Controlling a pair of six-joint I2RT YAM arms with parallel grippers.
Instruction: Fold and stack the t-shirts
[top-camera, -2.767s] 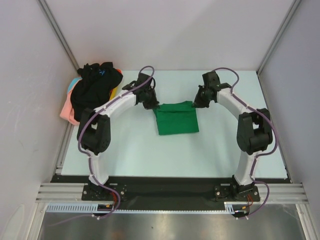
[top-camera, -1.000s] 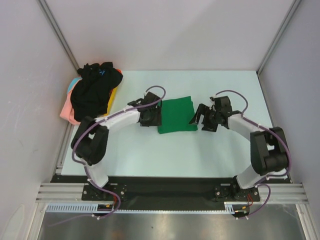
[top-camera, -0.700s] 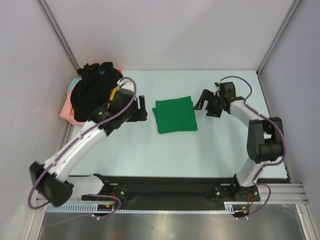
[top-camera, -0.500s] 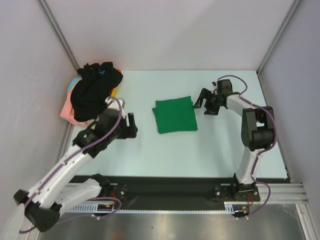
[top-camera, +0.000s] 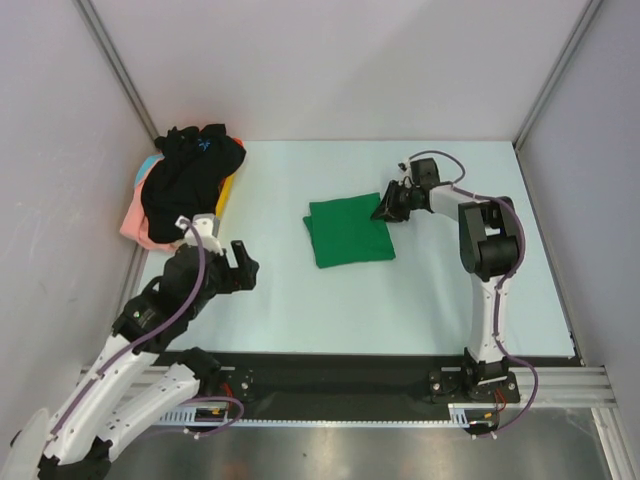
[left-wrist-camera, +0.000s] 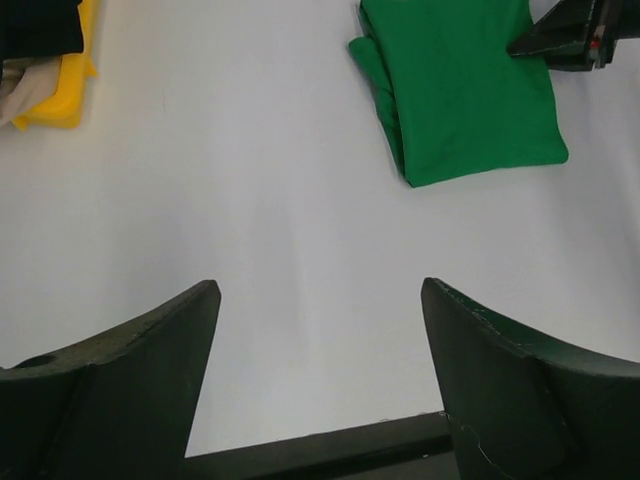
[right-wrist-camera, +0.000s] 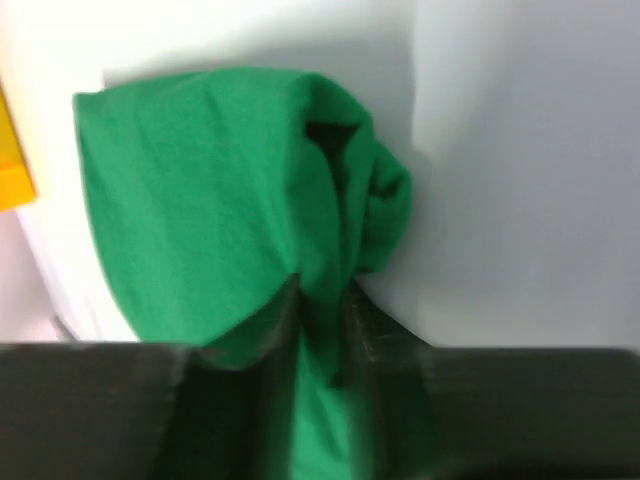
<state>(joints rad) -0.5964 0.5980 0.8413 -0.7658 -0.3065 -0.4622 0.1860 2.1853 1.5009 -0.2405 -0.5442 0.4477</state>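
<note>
- The folded bright green cloth t-shirt (top-camera: 348, 232) lies flat on the pale worktop (top-camera: 300, 310)
- The right fingers (top-camera: 385, 208) are clamped on its far right corner
- The left fingers (left-wrist-camera: 120, 370) stand wide apart, well away from it

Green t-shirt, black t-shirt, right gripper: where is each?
green t-shirt (top-camera: 348, 235), top external view, centre of the folded cloth.
black t-shirt (top-camera: 190, 180), top external view, middle of its crumpled top.
right gripper (top-camera: 382, 211), top external view, between fingertips at the green t-shirt's corner.
</note>
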